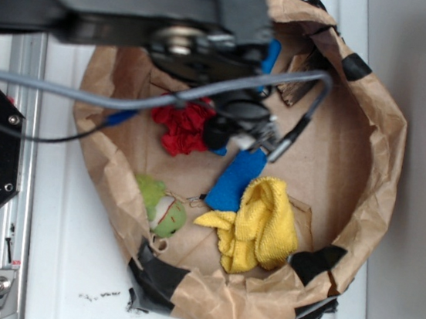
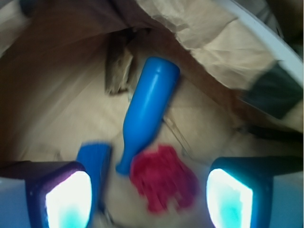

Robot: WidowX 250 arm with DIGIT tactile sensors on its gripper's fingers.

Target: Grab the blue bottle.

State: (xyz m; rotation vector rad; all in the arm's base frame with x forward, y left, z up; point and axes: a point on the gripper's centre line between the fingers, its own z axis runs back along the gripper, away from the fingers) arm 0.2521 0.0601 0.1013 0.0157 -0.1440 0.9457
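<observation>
Brown crumpled paper walls ring the bin, leaving bare floor right of the yellow cloth. In the exterior view the arm hides most of the blue bottle, which lies on the bin floor, neck touching the red cloth. The tool hangs above the red cloth, jaws spread wide and empty, with the bottle just beyond them. A flat blue piece lies beside the yellow cloth.

1. One blue bottle, glossy, lying inside the paper bin.
2. One flat blue piece.
3. One red cloth, crumpled.
4. One yellow cloth, bunched.
5. One green soft toy.
6. One brown paper bin patched with black tape.
7. One gripper.
</observation>
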